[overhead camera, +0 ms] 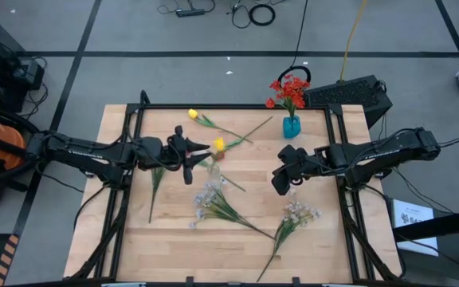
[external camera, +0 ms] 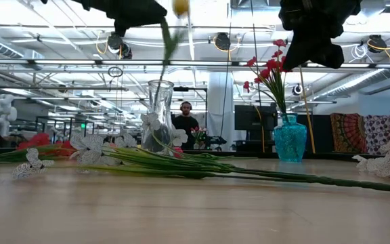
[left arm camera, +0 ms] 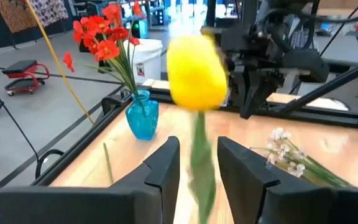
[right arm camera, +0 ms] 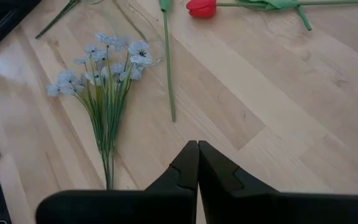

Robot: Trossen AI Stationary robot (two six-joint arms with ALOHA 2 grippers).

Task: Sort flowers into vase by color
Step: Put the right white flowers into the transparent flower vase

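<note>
My left gripper [overhead camera: 200,151] hovers above the table's middle, part open around a yellow tulip [overhead camera: 219,145] over a clear glass vase [external camera: 160,112]. In the left wrist view the yellow bud [left arm camera: 196,71] stands just beyond the fingers. The teal vase [overhead camera: 292,126] stands near the far edge with red flowers [overhead camera: 289,89] in it. My right gripper [overhead camera: 280,182] hangs shut and empty right of centre, over bare wood [right arm camera: 197,155]. A second yellow tulip [overhead camera: 194,115], a red tulip [right arm camera: 201,7] and two pale sprays [overhead camera: 213,199] [overhead camera: 297,214] lie flat on the table. My left gripper holds its two fingers apart around the yellow tulip's green stem [left arm camera: 201,165], a short way below the bud. The fingers come level from the table's left, across the stem. The flower is lifted clear, and its stem [external camera: 168,41] hangs below the gripper toward the glass vase.
Loose green stems [overhead camera: 156,182] lie left of centre, and long stalks [external camera: 249,175] run across the table's middle. A black frame [overhead camera: 138,112] rims the board. A person [external camera: 185,122] stands far behind the table. Bare wood [overhead camera: 166,247] shows at the near left.
</note>
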